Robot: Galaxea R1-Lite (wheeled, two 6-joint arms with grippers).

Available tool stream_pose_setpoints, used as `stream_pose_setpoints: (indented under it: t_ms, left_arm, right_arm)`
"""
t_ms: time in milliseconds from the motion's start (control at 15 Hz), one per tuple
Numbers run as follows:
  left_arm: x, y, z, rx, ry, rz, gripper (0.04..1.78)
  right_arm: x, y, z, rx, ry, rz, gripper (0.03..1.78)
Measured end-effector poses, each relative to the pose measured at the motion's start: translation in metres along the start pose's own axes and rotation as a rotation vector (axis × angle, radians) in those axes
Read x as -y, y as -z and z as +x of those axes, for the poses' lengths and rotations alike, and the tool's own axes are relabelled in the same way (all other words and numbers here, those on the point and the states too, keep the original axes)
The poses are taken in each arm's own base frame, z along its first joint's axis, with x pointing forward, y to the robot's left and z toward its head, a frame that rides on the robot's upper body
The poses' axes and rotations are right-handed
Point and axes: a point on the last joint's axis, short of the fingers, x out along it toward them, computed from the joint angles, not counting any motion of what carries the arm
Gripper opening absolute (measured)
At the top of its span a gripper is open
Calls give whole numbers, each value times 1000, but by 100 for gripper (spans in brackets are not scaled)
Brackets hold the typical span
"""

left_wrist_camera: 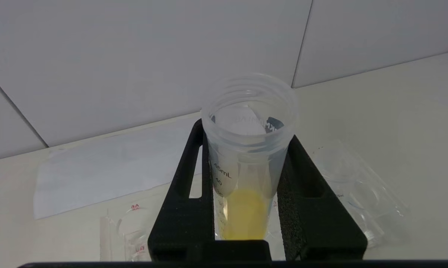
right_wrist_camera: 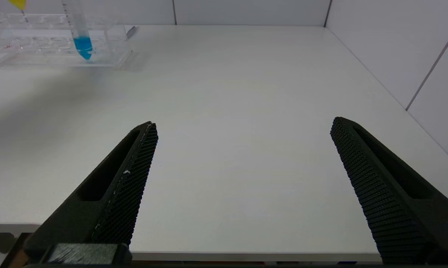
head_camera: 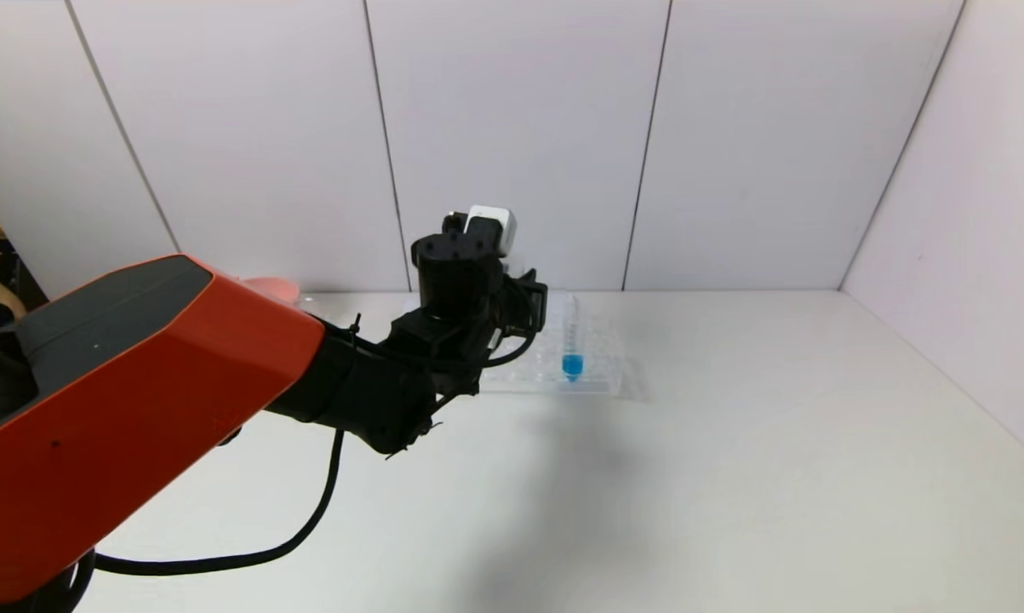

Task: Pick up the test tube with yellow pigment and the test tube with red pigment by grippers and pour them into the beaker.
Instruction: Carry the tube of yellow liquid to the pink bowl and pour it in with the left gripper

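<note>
While clamped in the left end effector (left_wrist_camera: 246,178), yellow-pigment tube (left_wrist_camera: 246,208) raised over rack (head_camera: 592,375); right end effector (right_wrist_camera: 242,186) spread wide above counter (right_wrist_camera: 246,93).

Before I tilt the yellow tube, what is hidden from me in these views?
- Beaker: not identifiable in any view; in the head view the left arm covers that side of the table.
- Red tube: not seen in any view.
- Left claw shut on the yellow tube: its tip is hidden behind the claw's own body in the left wrist view.
- Rack: partly behind the arm.

Blue-liquid tube (head_camera: 572,340) (upright) in clear rack (head_camera: 601,362)
</note>
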Motion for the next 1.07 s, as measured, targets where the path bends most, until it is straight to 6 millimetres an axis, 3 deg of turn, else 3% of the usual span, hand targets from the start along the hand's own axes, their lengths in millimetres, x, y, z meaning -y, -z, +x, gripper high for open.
stream_pose_setpoints:
  t_ms: [467, 867, 1067]
  left_arm:
    - [-20, -36, -23, 12, -34, 0, 49]
    - [-63, -71, -51, 1, -120, 12, 49]
    - [-96, -82, -65, 1, -192, 21, 49]
  right_arm:
    - [0, 0, 0, 0, 0, 0, 170]
    - [0, 0, 0, 0, 0, 0, 170]
    - [0, 0, 0, 0, 0, 0, 170]
